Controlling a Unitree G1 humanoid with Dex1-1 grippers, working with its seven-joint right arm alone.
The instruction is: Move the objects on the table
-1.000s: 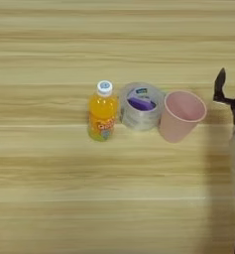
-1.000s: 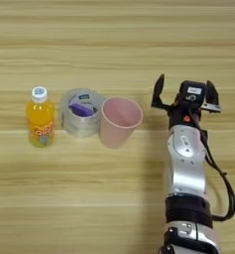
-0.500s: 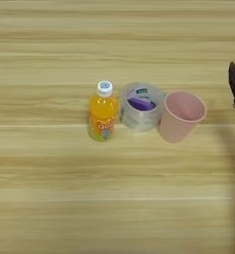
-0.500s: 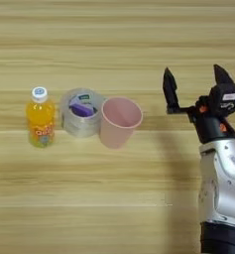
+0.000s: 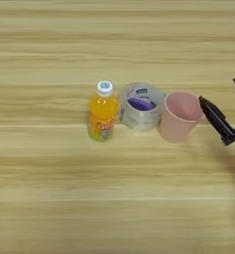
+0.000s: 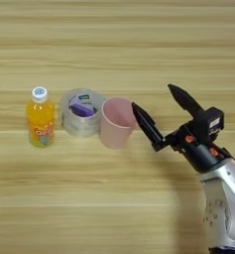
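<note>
I've got three things in a row at centre left on the counter (image 6: 114,208): the orange-juice bottle (image 6: 40,118) leftmost, standing upright with its white cap on, the tape roll (image 6: 81,112) just beside it, then the pink cup (image 6: 117,122) touching the roll. My hand (image 6: 151,96) reaches in from the lower right, its two black fingers (image 6: 147,125) spread wide, the nearer tip at the cup's right rim. Silver forearm (image 6: 223,198) runs off the bottom right corner.
</note>
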